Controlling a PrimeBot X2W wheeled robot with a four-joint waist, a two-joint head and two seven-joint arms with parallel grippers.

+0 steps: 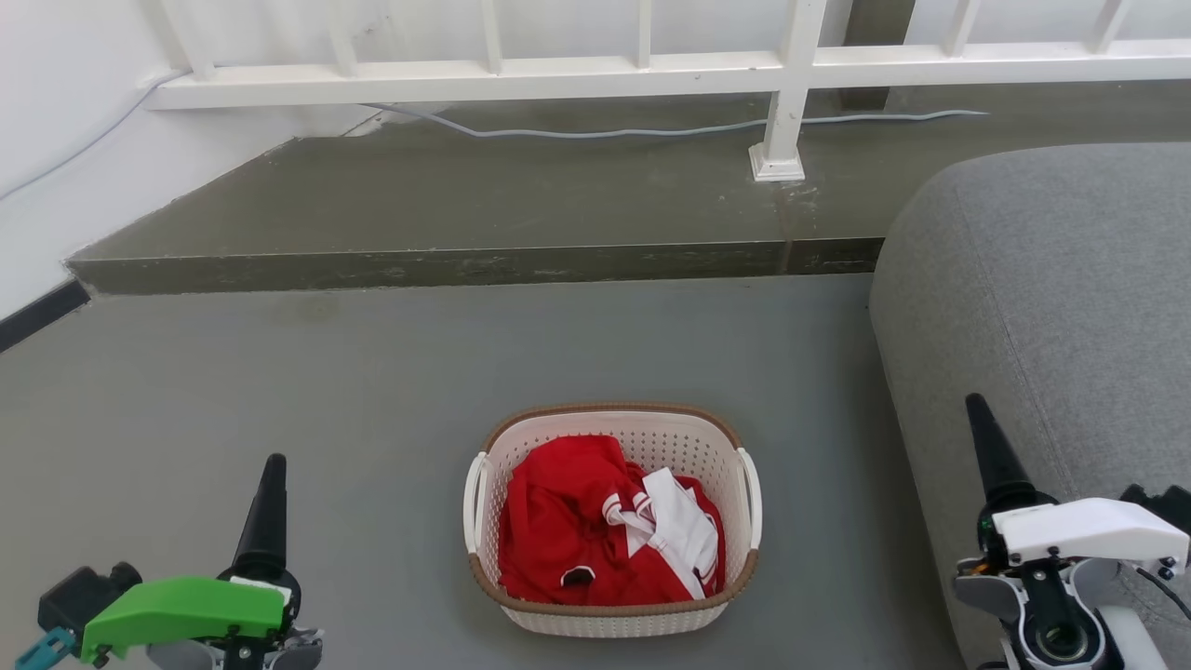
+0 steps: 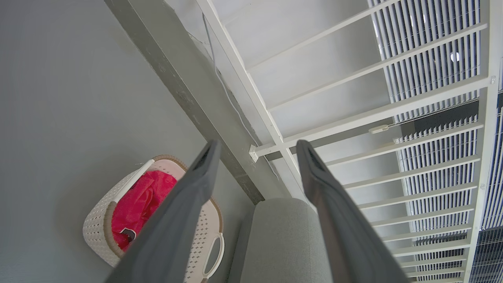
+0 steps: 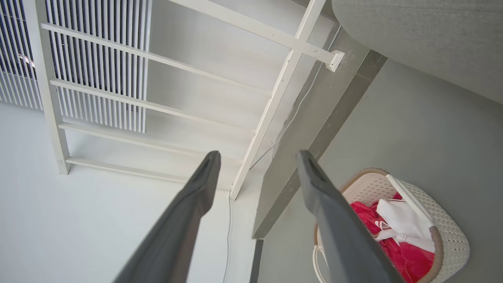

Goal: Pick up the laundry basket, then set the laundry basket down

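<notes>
While the laundry basket [image 1: 679,447] sat upright on the grey floor [image 1: 279,391], neither hand touched it. In the head view it lay low and centre, between the two hands and near the grey sofa [image 1: 1051,307] on the robot's right, with a strip of floor between them. Inside was a crumpled red garment [image 1: 558,521] with a white piece of cloth [image 1: 684,526] lying on it. Both white side handles were free. The left hand [image 2: 257,147] had its fingers spread and held nothing, with the basket off to one side of it. The right hand [image 3: 257,157] was also spread and empty, well apart from the basket. Beyond the basket were a raised concrete step [image 1: 465,205], a white railing [image 1: 791,93] and a grey cable [image 1: 651,130] running along the step.
</notes>
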